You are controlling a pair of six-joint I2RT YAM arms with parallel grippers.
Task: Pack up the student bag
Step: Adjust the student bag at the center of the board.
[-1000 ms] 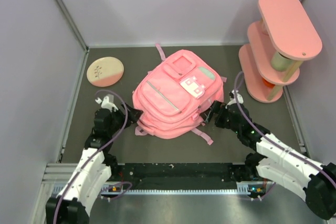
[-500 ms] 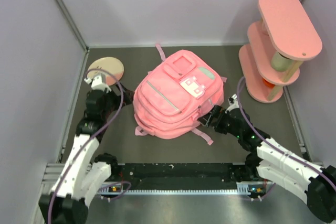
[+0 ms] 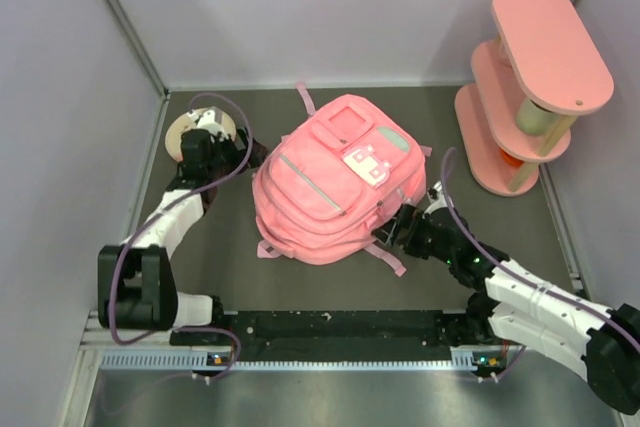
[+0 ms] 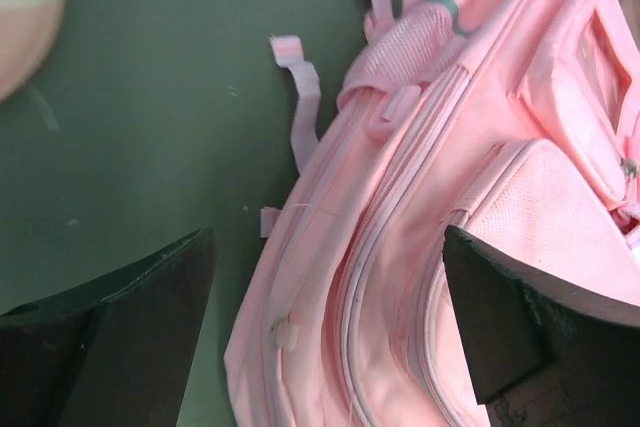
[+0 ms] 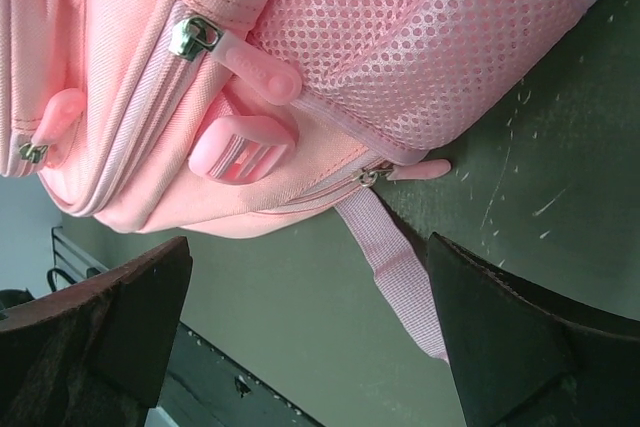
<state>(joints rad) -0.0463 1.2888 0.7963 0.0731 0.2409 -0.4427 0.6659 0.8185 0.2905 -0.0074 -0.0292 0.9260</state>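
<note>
The student bag [image 3: 335, 192], a pink backpack with grey zipper strips, lies flat mid-table. My left gripper [image 3: 252, 154] is open at the bag's far-left edge. In the left wrist view [image 4: 330, 347] its jaws straddle the bag's side seams [image 4: 400, 277] without touching. My right gripper [image 3: 385, 234] is open at the bag's near-right corner. In the right wrist view [image 5: 310, 347] it hovers over bare table just below the bag [image 5: 300, 47]. There I see mesh pocket, pink zipper pulls [image 5: 245, 147] and a loose strap [image 5: 400, 277].
A pink tiered shelf [image 3: 530, 87] stands at the back right. A round pink-and-cream disc [image 3: 183, 134] lies at the back left, partly under my left arm, and shows in the left wrist view [image 4: 20, 17]. Grey walls enclose three sides; a black rail [image 3: 340, 327] runs along the front.
My left arm has swung from the bag's near-left side to the far left beside the disc, turning toward the bag. My right gripper has edged left along the bag's near-right corner.
</note>
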